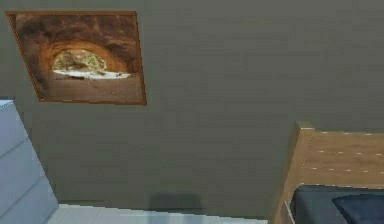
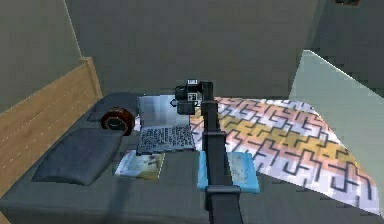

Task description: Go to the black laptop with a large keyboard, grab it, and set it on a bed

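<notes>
An open black laptop [image 2: 165, 136] with a wide dark keyboard lies on the dark bed [image 2: 100, 190], its screen upright toward the wooden headboard [image 2: 45, 120]. The dark arm bar [image 2: 218, 160] rises from the arm side view's bottom edge. The gripper [image 2: 186, 100] sits at the bar's far end, by the laptop's right rear corner. With the laptop on the bed at it, I cannot tell whether the gripper holds anything. In the forward view, the headboard [image 1: 340, 158] and a dark pillow [image 1: 335, 207] show at the lower right.
On the bed lie two dark pillows [image 2: 78, 155], a red and black round object [image 2: 118, 122], a thin book [image 2: 140, 165], a light blue book [image 2: 240, 175] and a patterned blanket [image 2: 290, 135]. A framed picture [image 1: 88, 57] hangs on the grey wall. Pale furniture [image 1: 18, 170] stands at the forward view's left.
</notes>
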